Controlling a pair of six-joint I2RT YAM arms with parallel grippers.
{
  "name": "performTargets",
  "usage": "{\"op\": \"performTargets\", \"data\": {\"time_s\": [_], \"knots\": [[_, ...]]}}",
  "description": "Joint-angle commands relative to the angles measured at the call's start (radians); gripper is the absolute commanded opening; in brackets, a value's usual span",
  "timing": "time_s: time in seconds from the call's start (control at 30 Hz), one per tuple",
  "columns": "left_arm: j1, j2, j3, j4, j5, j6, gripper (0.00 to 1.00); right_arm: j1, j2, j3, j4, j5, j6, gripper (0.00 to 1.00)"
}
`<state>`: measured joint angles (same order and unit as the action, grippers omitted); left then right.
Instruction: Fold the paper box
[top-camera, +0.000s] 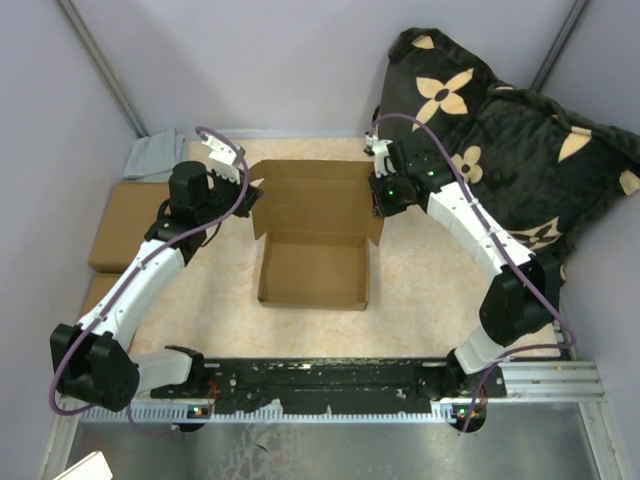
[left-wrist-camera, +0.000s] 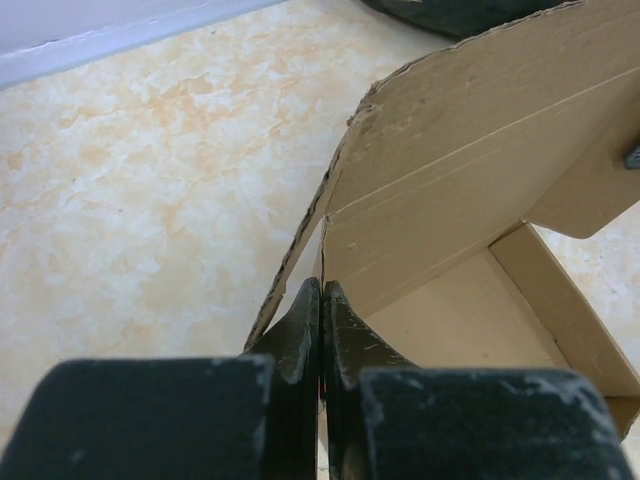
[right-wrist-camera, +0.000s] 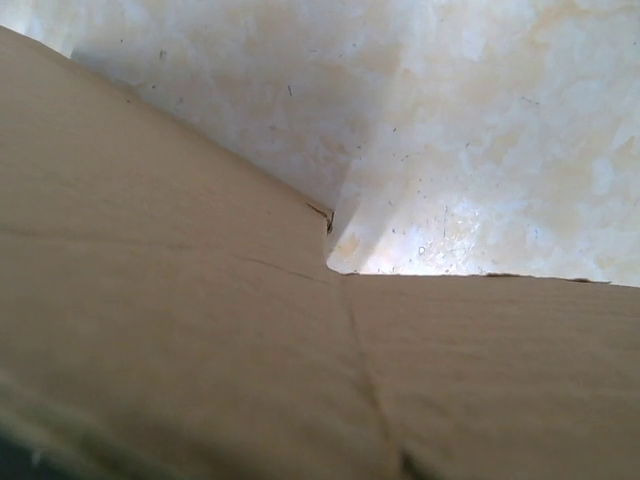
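One paper box (top-camera: 315, 270) sits mid-table, its left wall pinched tight in the left gripper (left-wrist-camera: 321, 300), the right gripper (top-camera: 384, 198) at its far right corner, jaw state indiscernible; uneven pulling could tear the thin cardboard.

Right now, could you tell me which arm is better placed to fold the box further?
Left, probably: the left hand is shut on the box's left edge; the right hand is beside the lid, its jaw state indiscernible.
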<state>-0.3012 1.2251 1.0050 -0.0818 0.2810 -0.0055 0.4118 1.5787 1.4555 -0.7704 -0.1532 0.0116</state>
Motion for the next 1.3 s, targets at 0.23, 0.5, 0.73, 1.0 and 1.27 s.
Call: {"op": "performTargets", "data": {"time_s": [0.23,0.5,0.73,1.0,1.27], "knots": [[-0.005,0.01,0.014,0.08,0.12,-0.131,0.0,0.03,0.004,0.063,0.078,0.032,0.172,0.09],[-0.007,0.012,0.007,0.133,0.065,-0.253,0.0,0.082,-0.031,-0.016,0.243,0.171,0.252,0.06],[-0.016,0.013,-0.05,0.238,0.013,-0.328,0.0,0.141,-0.055,-0.088,0.421,0.331,0.249,0.06],[-0.025,0.01,-0.135,0.346,0.016,-0.378,0.0,0.193,-0.101,-0.186,0.62,0.46,0.206,0.06],[-0.03,-0.039,-0.232,0.424,0.009,-0.491,0.0,0.246,-0.172,-0.342,0.746,0.526,0.207,0.06]]}}
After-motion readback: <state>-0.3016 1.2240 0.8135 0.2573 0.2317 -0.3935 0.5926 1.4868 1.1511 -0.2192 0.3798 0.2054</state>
